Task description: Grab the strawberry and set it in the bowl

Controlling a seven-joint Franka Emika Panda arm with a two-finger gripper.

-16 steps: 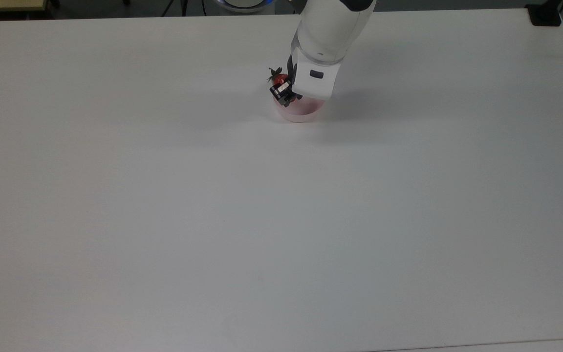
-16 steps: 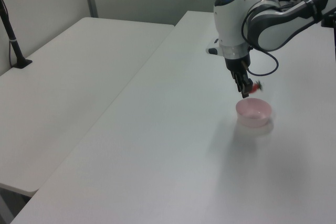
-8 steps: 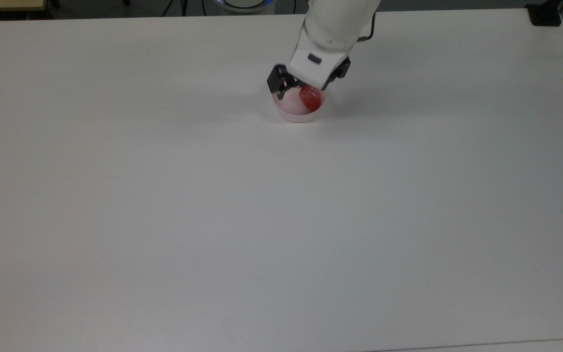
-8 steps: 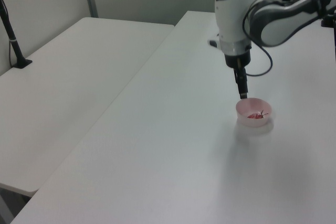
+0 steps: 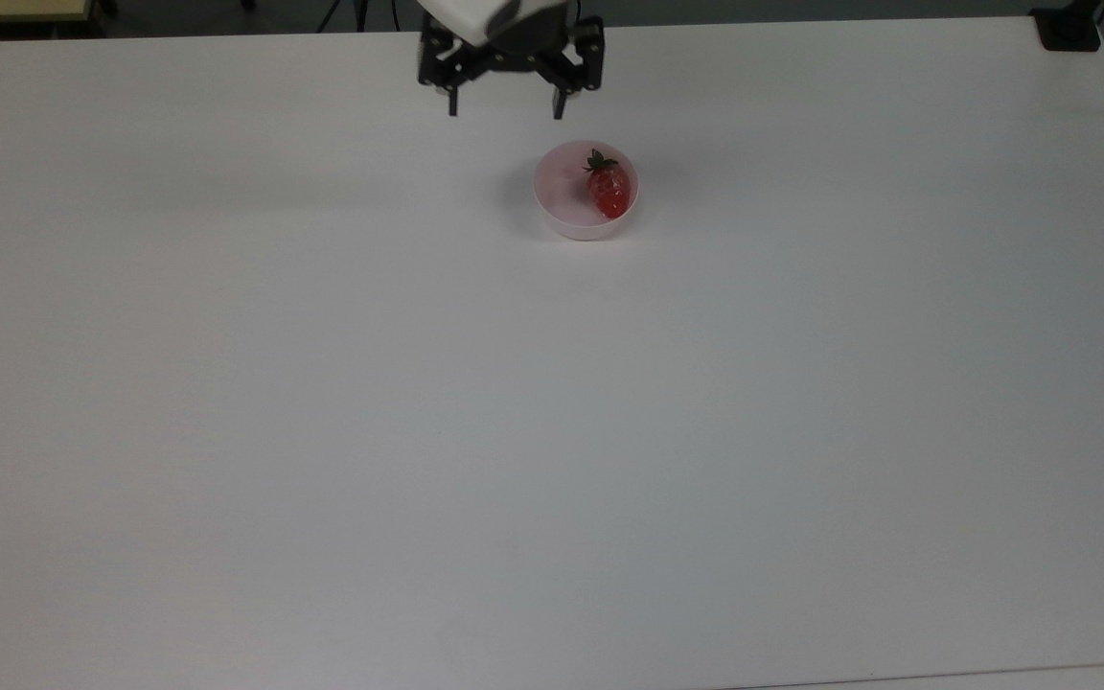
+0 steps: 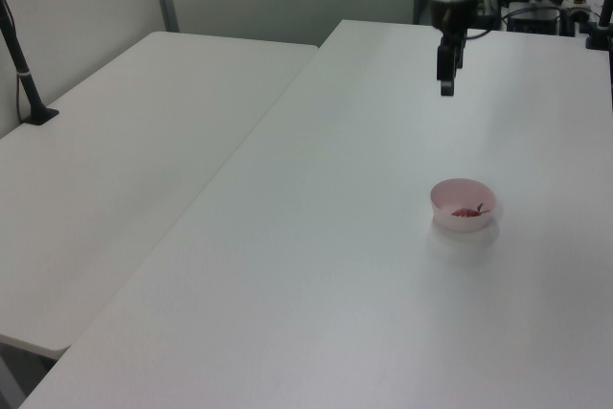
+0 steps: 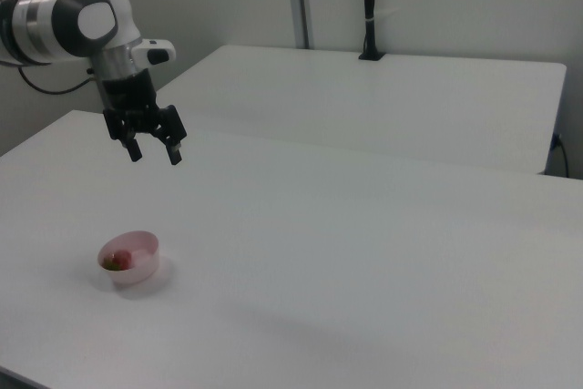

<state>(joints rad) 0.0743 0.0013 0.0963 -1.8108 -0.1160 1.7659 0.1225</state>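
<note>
The red strawberry [image 5: 609,189] with its green cap lies inside the pale pink bowl [image 5: 557,205], toward the top view's right side of it. In the left view the bowl [image 6: 445,206] holds the strawberry [image 6: 467,212] low inside; in the right view the bowl [image 7: 138,261] shows the strawberry [image 7: 116,259] behind its wall. My gripper [image 5: 505,113] hangs open and empty, high above the table and well clear of the bowl. It also appears in the left view [image 6: 447,86] and the right view [image 7: 155,155].
The white table [image 5: 552,431] stretches wide around the bowl. A second white table [image 6: 124,170] stands beside it, with a black post [image 6: 21,64] clamped at its edge. A black object [image 5: 1069,29] sits at the top view's far right corner.
The gripper let the strawberry go into the bowl, then rose and drew back toward the top view's upper edge. The strawberry now rests in the bowl.
</note>
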